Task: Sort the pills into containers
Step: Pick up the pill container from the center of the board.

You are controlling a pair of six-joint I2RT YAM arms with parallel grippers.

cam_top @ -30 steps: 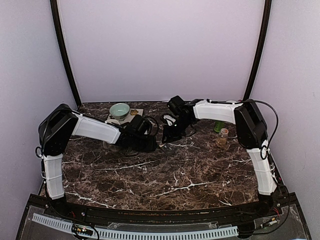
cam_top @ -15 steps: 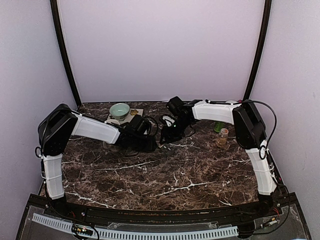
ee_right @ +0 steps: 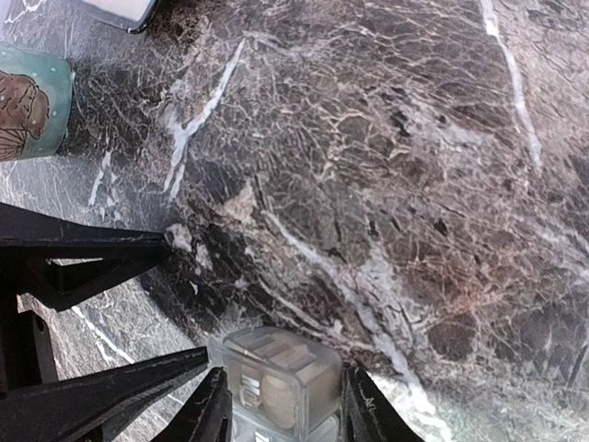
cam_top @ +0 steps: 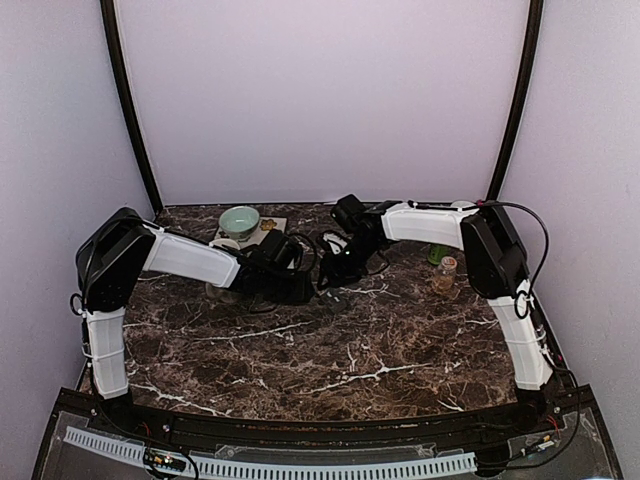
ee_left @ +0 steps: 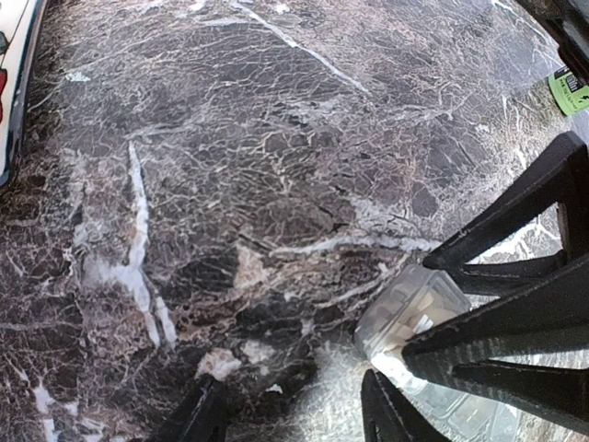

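The containers [ee_right: 281,378] are a small translucent grey strip of joined square compartments, standing on the marble. My right gripper [ee_right: 285,410] is part open around its end compartment, one finger on each side. A tan pill [ee_right: 276,401] shows inside that compartment. In the left wrist view the strip [ee_left: 409,308] lies right of my left gripper [ee_left: 285,405], which is open and empty, low over the marble. In the top view the two grippers meet at mid-table, left [cam_top: 303,288] and right [cam_top: 333,272]. A tan flower pattern is printed on a white tray at the back.
A pale teal bowl [cam_top: 240,220] stands on the white tray [cam_top: 280,222] at the back left. A teal patterned cup [ee_right: 32,101] is left of the grippers. A green bottle [cam_top: 437,253] and a small jar [cam_top: 447,272] stand at the right.
My right arm has shifted slightly to the left, its jaws part open around the strip. The left arm has hardly moved.
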